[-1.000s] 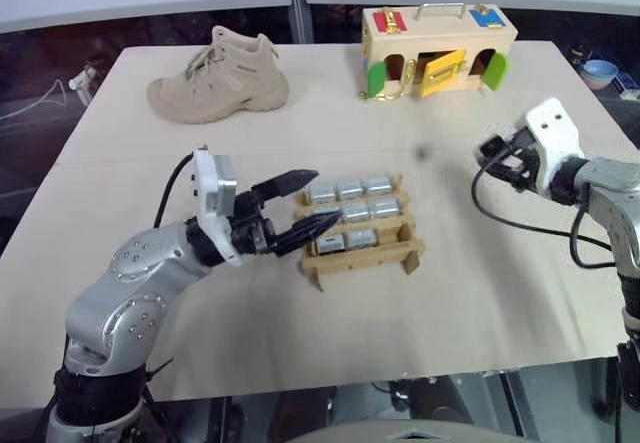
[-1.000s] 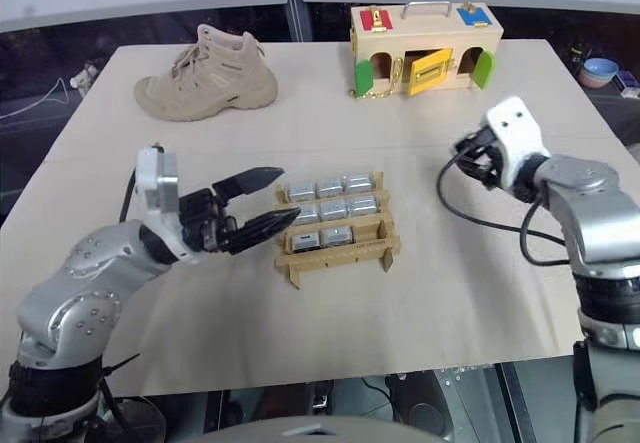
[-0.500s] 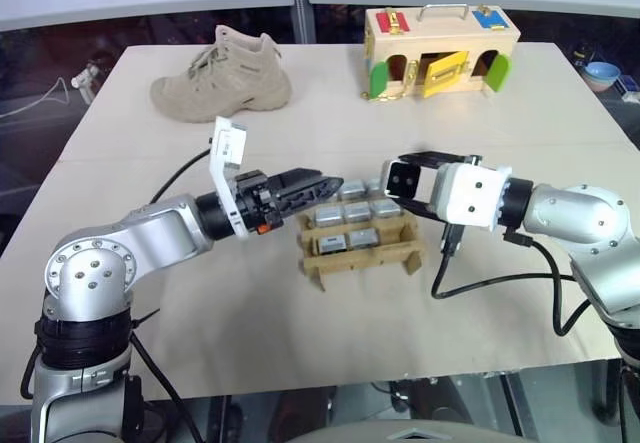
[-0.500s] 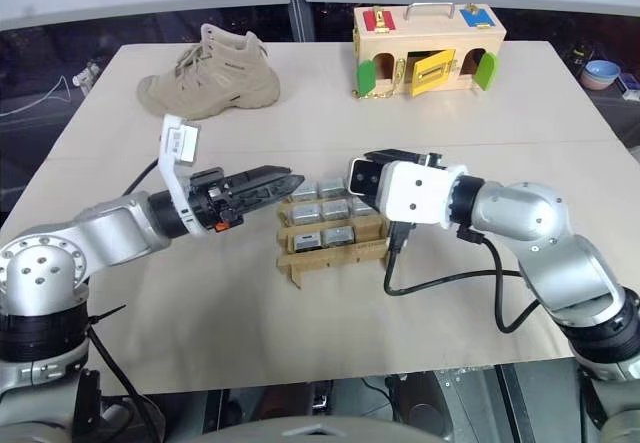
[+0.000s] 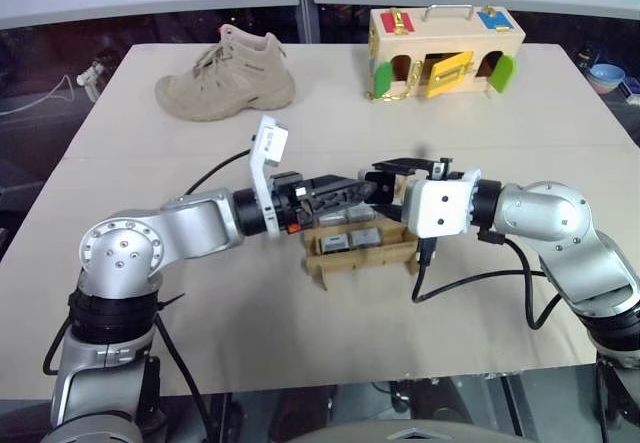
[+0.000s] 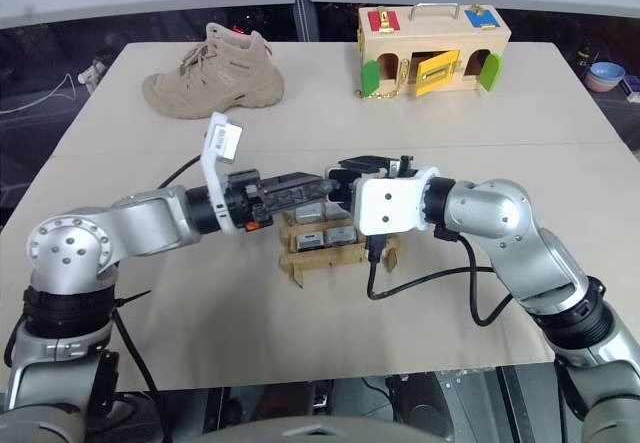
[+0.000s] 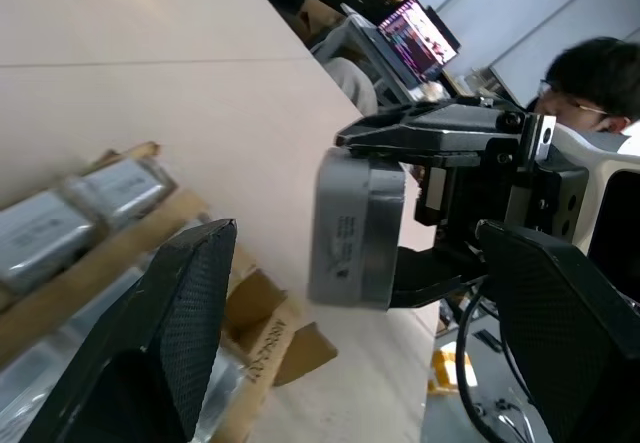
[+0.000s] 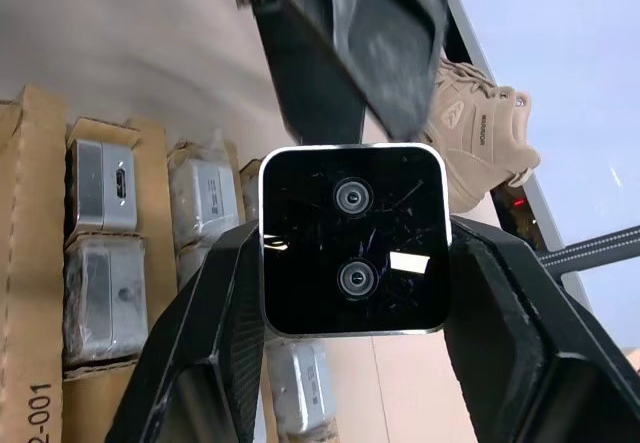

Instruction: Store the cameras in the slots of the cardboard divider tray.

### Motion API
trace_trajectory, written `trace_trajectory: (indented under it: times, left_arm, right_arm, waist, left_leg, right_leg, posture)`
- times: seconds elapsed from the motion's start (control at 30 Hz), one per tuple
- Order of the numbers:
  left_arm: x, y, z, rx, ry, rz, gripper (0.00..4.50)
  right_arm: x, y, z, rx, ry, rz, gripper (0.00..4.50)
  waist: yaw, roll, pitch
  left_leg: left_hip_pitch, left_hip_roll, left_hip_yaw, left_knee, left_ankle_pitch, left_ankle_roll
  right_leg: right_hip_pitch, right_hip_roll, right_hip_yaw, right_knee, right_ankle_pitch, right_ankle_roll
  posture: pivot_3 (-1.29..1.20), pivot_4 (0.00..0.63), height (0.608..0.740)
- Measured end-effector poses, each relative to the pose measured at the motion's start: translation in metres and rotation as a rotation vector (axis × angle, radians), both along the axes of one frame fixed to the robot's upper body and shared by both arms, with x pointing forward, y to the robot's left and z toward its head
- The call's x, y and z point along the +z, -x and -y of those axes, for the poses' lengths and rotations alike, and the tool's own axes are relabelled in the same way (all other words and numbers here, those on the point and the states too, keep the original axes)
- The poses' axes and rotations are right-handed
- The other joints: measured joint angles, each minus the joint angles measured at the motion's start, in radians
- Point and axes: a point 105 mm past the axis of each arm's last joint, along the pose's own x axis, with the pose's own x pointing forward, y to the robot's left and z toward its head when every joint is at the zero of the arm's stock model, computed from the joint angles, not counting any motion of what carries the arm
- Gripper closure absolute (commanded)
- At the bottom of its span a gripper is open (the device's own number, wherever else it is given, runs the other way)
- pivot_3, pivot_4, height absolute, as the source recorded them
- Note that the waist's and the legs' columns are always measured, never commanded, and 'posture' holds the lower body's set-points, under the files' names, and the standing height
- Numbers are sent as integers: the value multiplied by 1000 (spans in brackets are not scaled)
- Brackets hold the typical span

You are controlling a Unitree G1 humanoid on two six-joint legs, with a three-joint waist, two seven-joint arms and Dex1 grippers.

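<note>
Table (image 5: 200, 313), end effectors hiding tray (image 5: 365, 253) cameras (image 5: 362, 236)

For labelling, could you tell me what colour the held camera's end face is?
Glossy black, silver-rimmed, on the camera; clearest in the right wrist view.

Right gripper (image 5: 385, 175) swung in from the table's right side and now sits over the tan cardboard divider tray (image 5: 365, 254), gripping a shiny silver camera block (image 7: 358, 227). Left gripper (image 5: 352, 191) rolled and nudged up facing it.

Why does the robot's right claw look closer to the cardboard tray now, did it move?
Yes. The right gripper swung in from the table's right side to above the cardboard tray.
</note>
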Motion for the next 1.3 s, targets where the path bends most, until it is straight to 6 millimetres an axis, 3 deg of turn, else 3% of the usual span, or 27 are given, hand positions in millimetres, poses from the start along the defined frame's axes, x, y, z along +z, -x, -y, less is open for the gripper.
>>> trace_trajectory:
  times: [0.13, 0.17, 0.2, 0.23, 0.27, 0.33, 0.37, 0.4, 0.47, 0.57, 0.67, 0.8, 1.0, 1.3]
  left_arm:
    - [0, -5, 1, 11, -2, 7, 2986]
    - [2, -5, 3, 2, 3, 15, 3652]
    - [2, -5, 3, 0, 1, 15, 3745]
    - [2, -5, 3, -3, 0, 18, 3779]
    - [1, -5, 3, -3, -4, 21, 3780]
    - [-1, -7, 2, 4, -11, 19, 3780]
    - [-1, -7, 2, -1, -12, 21, 3780]
    - [-1, -7, 2, -4, -13, 23, 3780]
    - [2, -8, 5, -25, -32, 57, 3780]
    - [6, -9, 6, -59, -85, 125, 3780]
    - [-1, -7, 12, -129, -170, 180, 3780]
    - [-13, -8, 28, -249, -295, 257, 3780]
    - [-21, -21, 46, -333, -384, 358, 3780]
    - [-42, -25, 55, -388, -499, 394, 3780]
  right_arm:
    - [-1, 1, -1, 4, -2, -11, 2549]
    - [-2, 0, -1, -1, -2, -25, 2549]
    - [-2, 0, -1, 0, -1, -27, 2549]
    - [-2, 0, -1, -1, -5, -37, 2549]
    - [-2, 0, -2, -2, -11, -52, 1495]
    - [-1, 3, -4, 5, -26, -67, 695]
    - [0, 6, -6, 18, -37, -77, 87]
    - [1, 6, -6, 19, -39, -81, 0]
    - [4, 3, 4, -32, -112, -142, 0]
    - [3, -3, 35, -136, -279, -346, 0]
    - [-2, -5, 89, -236, -365, -491, 0]
    - [7, 4, 135, -205, -328, -568, 0]
    - [32, -1, 146, -65, -243, -550, 0]
    - [21, 2, 139, 12, -176, -582, 0]
  waist:
    - [0, 0, 0]
    - [0, 0, 0]
    - [0, 0, 0]
    - [0, 0, 0]
    - [0, 0, 0]
    - [0, 0, 0]
    - [0, 0, 0]
    - [0, 0, 0]
    - [7, 0, 0]
    - [18, 0, 0]
    - [26, 0, 0]
    - [15, 0, 0]
    - [-9, 0, 0]
    - [-3, 0, 0]
  left_leg:
    - [0, 0, 0, 0, 0, 0]
    - [0, 0, 0, 0, 0, 0]
    - [0, 0, 0, 0, 0, 0]
    - [0, 0, 0, 0, 0, 0]
    - [0, 0, 0, 0, 0, 0]
    - [0, 0, 0, 0, 0, 0]
    - [0, 0, 0, 0, 0, 0]
    - [0, 0, 0, 0, 0, 0]
    - [0, -1, -1, 0, 0, 0]
    - [0, -1, -1, 0, 0, 0]
    - [-1, -3, 1, 0, -1, 2]
    - [1, -3, 5, 0, -3, 5]
    - [3, 0, 6, 0, -3, 6]
    - [-1, 0, 4, 0, -3, 6]
  right_leg:
    - [0, 0, 0, 0, 0, 0]
    - [0, 0, 0, 0, 0, 0]
    - [0, 0, 0, 0, 0, 0]
    - [0, 0, 0, 0, 0, 0]
    - [0, 0, 0, 0, 0, 0]
    - [0, 0, 0, 0, 0, 0]
    - [0, 0, 0, 0, 0, 0]
    - [0, 0, 0, 0, 0, 0]
    - [1, 0, -1, 0, 0, 0]
    - [3, 0, -3, -2, 0, 0]
    - [3, -2, -3, -4, 0, 0]
    - [4, -2, -1, -4, 0, 0]
    - [4, 2, 0, -3, 0, 0]
    - [1, 1, 1, -3, 0, 1]
  posture:
    - [0, 150, 740]
    - [0, 150, 740]
    - [0, 150, 740]
    - [0, 150, 740]
    - [0, 150, 740]
    - [0, 150, 740]
    - [0, 150, 740]
    - [0, 150, 740]
    - [0, 150, 740]
    - [0, 150, 740]
    - [0, 150, 740]
    - [0, 150, 740]
    - [0, 150, 740]
    - [0, 150, 740]
